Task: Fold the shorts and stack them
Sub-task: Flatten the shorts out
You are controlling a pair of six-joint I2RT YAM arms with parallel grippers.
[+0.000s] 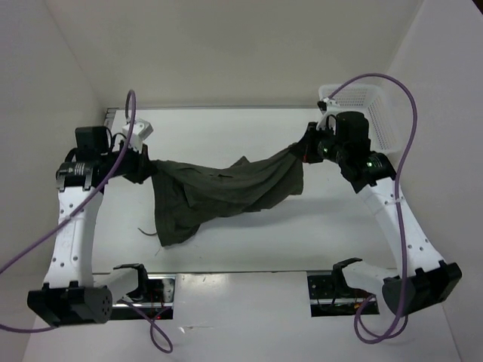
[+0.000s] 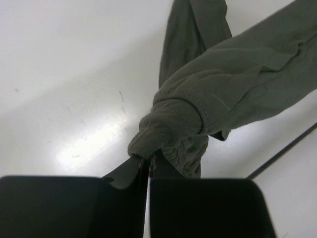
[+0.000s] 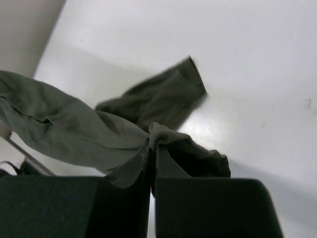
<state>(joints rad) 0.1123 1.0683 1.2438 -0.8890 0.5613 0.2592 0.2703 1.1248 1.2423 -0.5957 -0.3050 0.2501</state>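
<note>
- Shorts (image 1: 219, 192): held in the air above the mid-table (image 1: 249, 245) between both claws, with the near-left leg drooping low.
- Left claw (image 2: 147, 166): clamped on the bunched waistband.
- Right claw (image 3: 152, 148): pinching a cloth edge.
- Judgement: light, limp, sags freely. Best held at the corners.

White table (image 1: 226, 136): mesh basket (image 1: 367, 105) at far right; shorts (image 1: 219, 188) across the middle, left leg sagging near surface, contact unclear.

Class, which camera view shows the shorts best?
The top external view: the shorts show whole, stretched between the left tool and right tool. Each wrist view shows only a bunched corner pinched in its own tool, plus some trailing cloth.
</note>
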